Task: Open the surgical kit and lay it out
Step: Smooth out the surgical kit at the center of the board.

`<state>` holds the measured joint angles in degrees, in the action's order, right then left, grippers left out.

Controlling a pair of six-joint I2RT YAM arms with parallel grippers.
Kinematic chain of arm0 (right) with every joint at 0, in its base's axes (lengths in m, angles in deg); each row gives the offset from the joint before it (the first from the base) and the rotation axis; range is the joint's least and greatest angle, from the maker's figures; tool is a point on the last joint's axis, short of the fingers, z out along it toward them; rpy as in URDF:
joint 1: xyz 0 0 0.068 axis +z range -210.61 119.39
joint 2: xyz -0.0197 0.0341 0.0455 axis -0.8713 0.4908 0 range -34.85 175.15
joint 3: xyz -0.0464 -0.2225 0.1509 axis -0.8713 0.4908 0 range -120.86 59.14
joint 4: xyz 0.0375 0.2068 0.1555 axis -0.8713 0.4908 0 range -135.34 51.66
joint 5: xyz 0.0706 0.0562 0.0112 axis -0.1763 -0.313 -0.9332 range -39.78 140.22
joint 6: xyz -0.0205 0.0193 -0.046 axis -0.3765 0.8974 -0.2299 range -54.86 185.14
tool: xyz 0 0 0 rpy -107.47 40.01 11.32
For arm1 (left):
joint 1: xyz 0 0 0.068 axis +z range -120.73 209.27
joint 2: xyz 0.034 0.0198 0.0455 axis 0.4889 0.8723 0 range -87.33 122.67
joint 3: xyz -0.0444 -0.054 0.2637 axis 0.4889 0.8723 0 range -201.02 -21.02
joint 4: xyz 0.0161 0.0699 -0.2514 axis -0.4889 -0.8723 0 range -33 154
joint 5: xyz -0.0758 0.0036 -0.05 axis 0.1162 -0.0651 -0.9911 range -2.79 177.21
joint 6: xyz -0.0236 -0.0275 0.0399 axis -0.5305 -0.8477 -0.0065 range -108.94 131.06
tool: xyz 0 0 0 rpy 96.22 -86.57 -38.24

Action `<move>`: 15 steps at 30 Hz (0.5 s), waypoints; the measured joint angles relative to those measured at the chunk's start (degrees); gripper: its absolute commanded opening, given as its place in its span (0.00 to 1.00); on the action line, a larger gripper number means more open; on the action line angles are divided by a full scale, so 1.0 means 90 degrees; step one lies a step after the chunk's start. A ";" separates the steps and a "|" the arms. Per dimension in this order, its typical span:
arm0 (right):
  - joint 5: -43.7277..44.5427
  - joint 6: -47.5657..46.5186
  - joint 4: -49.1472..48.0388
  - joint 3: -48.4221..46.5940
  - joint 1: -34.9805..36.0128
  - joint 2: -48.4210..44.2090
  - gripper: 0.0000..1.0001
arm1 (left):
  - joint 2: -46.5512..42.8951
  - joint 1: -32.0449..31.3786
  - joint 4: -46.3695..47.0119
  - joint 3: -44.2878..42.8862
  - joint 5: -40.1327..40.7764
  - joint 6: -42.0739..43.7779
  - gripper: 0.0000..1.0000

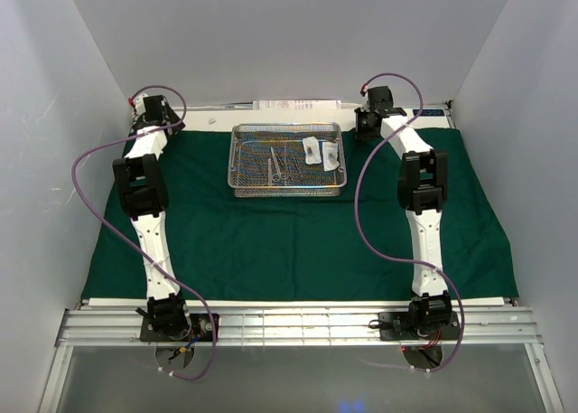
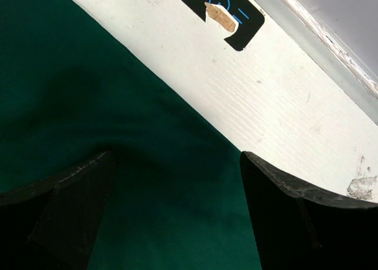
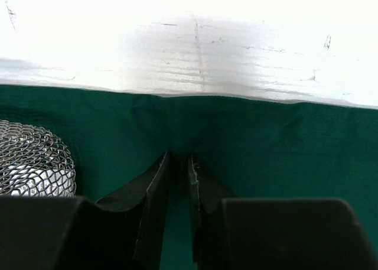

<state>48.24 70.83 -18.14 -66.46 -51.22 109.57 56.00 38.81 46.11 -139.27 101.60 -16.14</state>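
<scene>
Lying spread flat over the table (image 1: 298,302): one dark green cloth (image 1: 298,241), covering most of the surface.

- Wire-mesh tray (image 1: 286,192): silver, rectangular, standing on the far middle of the cloth.
- Slim metal instruments (image 1: 280,163): lying in the tray's middle.
- Two clear packets (image 1: 321,152): lying side by side in the tray's right part.
- Left tool (image 2: 177,163): at the cloth's far left corner, well apart from the tray. Its fingers are spread wide over the green fabric close to its edge. Whether they touch the fabric cannot be told. Bare white table and a torn black label (image 2: 236,16) lie just beyond.
- Right tool (image 3: 179,160): near the cloth's far edge, just beside the tray's far right corner. Its fingers are drawn almost together, pinching a small pucker of cloth, with creases running into the tips.
</scene>
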 measured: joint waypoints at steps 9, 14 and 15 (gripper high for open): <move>-0.0379 0.0168 0.0022 -0.0236 -0.0160 0.0148 0.27 | 0.0197 0.0012 0.0029 -0.0282 -0.0002 0.0209 0.98; -0.0515 0.0226 -0.0010 -0.0250 -0.0250 0.0165 0.29 | 0.0279 0.0017 0.0119 -0.0367 -0.0044 0.0355 0.98; -0.0520 0.0238 -0.0019 -0.0255 -0.0270 0.0172 0.32 | 0.0294 0.0019 0.0143 -0.0389 -0.0068 0.0376 0.98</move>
<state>43.56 72.97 -18.32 -68.76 -53.65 111.12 58.65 38.99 47.40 -142.77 100.99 -12.75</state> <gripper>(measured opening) 0.287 0.979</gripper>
